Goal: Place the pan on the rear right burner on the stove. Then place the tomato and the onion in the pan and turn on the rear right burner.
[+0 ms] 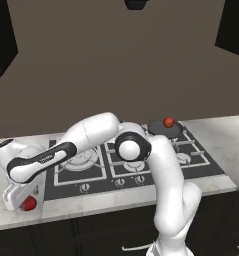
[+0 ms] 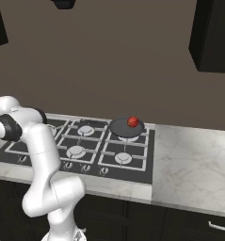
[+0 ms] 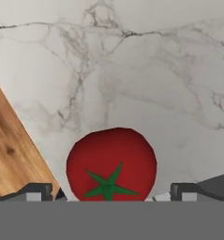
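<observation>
1. My pincer (image 3: 111,194) is spread wide, one fingertip (image 3: 36,191) on each side of the tomato (image 3: 111,164), gripping nothing.
2. The tomato, red with a green star-shaped stem, sits on the marble counter (image 3: 155,70) near its front edge, left of the stove (image 1: 136,167).
3. The pan (image 2: 126,127) sits on the rear right burner, a red round thing (image 2: 132,122) inside.

tomato (image 3: 111,163) base (band-cut)

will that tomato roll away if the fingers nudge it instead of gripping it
Probably, yes. The tomato looks round and smooth and sits on flat marble counter, so an off-centre touch could send it rolling. Its glossy skin may also be slippery. The gripper is open with a finger on each side, so closing evenly should trap it rather than push it.
</observation>
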### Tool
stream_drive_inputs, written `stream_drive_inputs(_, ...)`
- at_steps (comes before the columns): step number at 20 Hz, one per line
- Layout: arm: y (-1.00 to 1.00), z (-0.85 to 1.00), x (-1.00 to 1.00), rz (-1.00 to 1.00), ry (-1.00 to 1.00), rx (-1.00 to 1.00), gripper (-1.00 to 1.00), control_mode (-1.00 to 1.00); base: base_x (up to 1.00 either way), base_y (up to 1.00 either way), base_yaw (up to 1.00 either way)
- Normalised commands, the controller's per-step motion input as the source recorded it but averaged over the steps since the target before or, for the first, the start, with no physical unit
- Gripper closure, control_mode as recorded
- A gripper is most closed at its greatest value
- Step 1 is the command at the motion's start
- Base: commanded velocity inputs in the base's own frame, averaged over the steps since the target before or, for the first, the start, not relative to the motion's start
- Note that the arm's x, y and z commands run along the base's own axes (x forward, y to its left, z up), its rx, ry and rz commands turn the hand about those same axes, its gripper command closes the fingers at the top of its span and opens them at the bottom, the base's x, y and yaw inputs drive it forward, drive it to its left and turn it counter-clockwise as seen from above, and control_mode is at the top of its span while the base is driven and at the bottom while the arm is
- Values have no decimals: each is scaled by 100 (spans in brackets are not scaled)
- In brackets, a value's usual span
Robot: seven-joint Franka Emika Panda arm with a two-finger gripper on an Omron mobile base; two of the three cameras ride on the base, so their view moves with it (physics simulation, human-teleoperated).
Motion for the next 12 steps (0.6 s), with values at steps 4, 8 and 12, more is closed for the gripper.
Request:
stream_drive_inputs(4, 0, -24, 0, 0, 0, 0, -100, -100, 0, 0, 0)
stream_drive_inputs(8, 0, -34, 0, 0, 0, 0, 100, -100, 0, 0, 0)
stream_drive_inputs(12, 2, -25, 1, 0, 2, 0, 100, -100, 0, 0, 0)
